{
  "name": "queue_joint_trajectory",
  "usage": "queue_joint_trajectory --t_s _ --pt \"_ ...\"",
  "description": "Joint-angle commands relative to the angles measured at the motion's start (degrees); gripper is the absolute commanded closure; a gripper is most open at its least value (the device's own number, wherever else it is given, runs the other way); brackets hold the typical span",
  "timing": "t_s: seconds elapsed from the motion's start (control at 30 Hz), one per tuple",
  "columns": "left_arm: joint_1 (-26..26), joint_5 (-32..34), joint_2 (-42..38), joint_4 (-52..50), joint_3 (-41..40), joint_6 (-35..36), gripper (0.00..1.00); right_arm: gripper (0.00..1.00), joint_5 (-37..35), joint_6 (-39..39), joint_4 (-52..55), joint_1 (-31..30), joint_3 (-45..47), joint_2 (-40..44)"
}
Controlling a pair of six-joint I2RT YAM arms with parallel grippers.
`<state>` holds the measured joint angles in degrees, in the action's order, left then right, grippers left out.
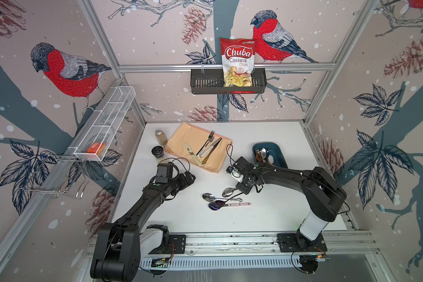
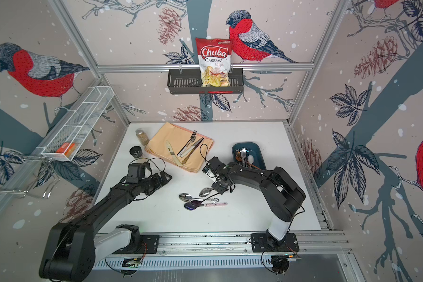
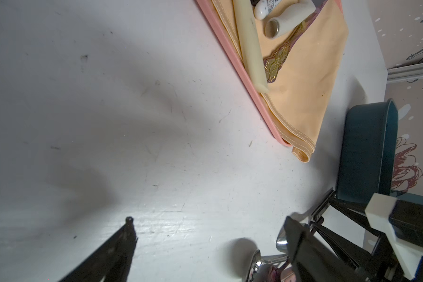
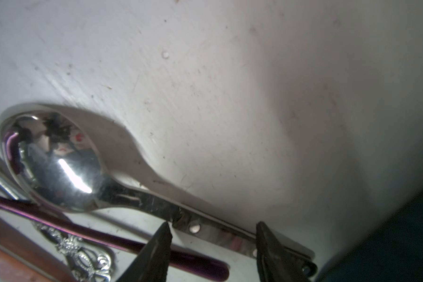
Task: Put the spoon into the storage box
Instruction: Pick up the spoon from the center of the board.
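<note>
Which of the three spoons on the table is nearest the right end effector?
The plain silver spoon with riveted handle: the open right end effector hangs over it. The ornate spoon and the purple spoon lie farther off.

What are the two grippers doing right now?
The left gripper is open and empty.
The right gripper is open, jaws above the steel spoon handle, not closed on it.

A robot test cell, probably in a lab: aluminium framing [image 1: 156, 67] holds bird-print walls [image 1: 69, 73], and two arms [image 1: 142, 207] stand on a rail [image 1: 230, 240]. Cutlery [image 1: 208, 144] and a chip bag [image 1: 237, 61] lend a kitchen look.
</note>
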<state>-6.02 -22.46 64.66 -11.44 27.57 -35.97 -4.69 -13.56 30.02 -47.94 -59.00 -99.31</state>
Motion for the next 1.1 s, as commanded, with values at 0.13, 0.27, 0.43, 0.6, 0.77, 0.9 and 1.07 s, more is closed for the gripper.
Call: queue_joint_trajectory --t_s 0.13,0.27,0.43,0.6,0.77,0.9,1.07 --pt "0.13 -0.20 0.95 0.72 0.64 0.86 0.04 0.43 0.17 -0.50 -1.41 0.39 -0.15 -1.50" --pt "0.12 -0.08 1.48 0.81 0.81 0.94 0.04 0.44 1.18 -0.15 -1.93 0.83 -1.08 -2.35" --pt "0.21 -0.10 2.04 1.03 1.08 0.99 0.04 0.48 3.99 0.20 -0.58 2.05 -3.66 -4.43" --pt "0.23 0.05 2.43 0.99 1.33 1.32 0.04 0.54 6.40 1.02 1.43 3.20 -5.95 -6.94" --pt "0.23 0.13 2.77 0.99 1.59 1.46 0.04 0.61 6.80 1.95 2.72 3.39 -6.48 -8.45" --pt "0.24 0.14 3.24 1.16 1.87 1.66 0.04 0.67 6.45 2.65 3.03 3.30 -5.87 -8.12" --pt "0.21 -0.04 3.77 1.39 2.37 1.75 0.04 0.74 6.36 2.91 3.23 2.61 -5.85 -7.63"
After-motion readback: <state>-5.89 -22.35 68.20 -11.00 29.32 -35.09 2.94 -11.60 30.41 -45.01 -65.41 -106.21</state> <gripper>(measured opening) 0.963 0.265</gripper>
